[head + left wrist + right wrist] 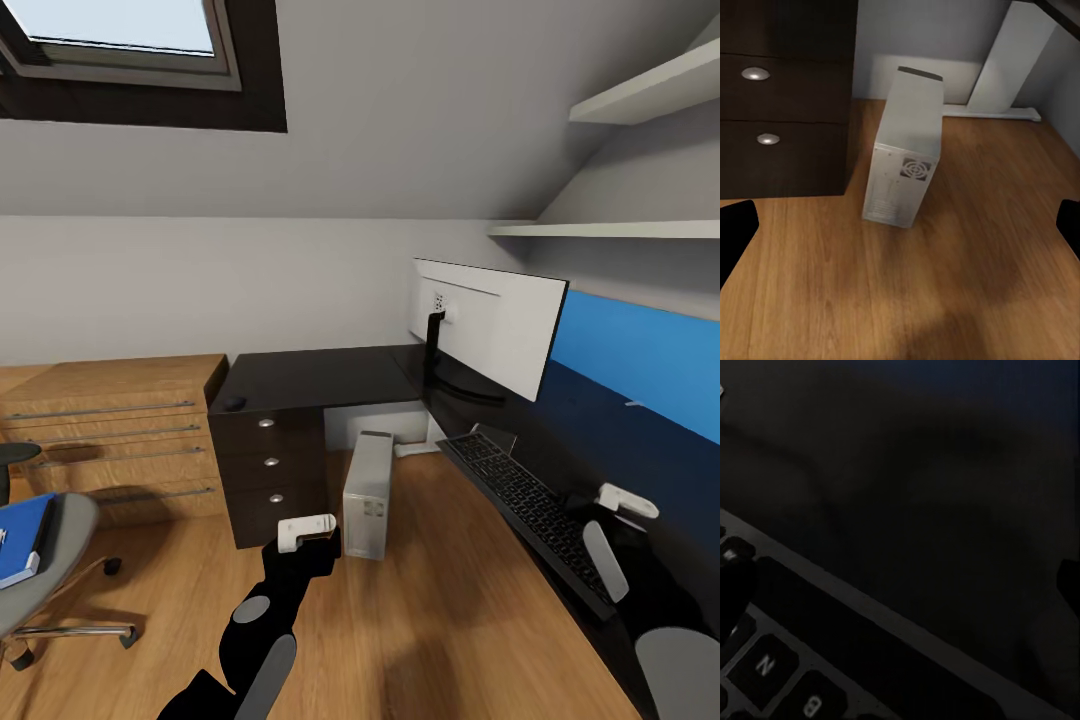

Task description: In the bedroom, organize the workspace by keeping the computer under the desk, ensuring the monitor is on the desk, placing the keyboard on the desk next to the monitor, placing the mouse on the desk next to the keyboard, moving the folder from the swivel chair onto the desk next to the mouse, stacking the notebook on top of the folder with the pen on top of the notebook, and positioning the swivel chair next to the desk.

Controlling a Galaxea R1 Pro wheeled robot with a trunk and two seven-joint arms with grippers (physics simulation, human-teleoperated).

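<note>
Head view: large L-shaped glossy black desk (320, 378) fills the far corner and runs down the right side toward the near edge. Wide flat monitor (490, 325), white back showing, stands on its black stand in the far right corner of the desk. Slim black full-size keyboard with a thin grey edge (530, 510) lies on the desk's right wing, near of the monitor, its length running along the desk edge. Small black oval mouse (233, 403) sits at the far left end of the desk top, above the dark drawers with round silver knobs (268, 464), well apart from the keyboard.

Small light grey-white tower computer (368, 494) stands upright on the wood floor just right of the drawers, under the desk's inner corner; in the left wrist view its vented face (904, 180) is turned this way and it stands free, apart from the drawer front.

Grey padded swivel chair (50, 570) at the near left, away from the desk, with the flat bright blue folder (22, 540) lying on its seat. Light wood cabinet (110, 430) stands left of the desk.

Left gripper (306, 531) hangs over the floor near the computer, fingers spread wide, nothing between them. Right gripper (626, 502) hovers above the desk just right of the keyboard, also spread wide and empty; its wrist view looks at the keyboard's edge (832, 615) and bare black top.
</note>
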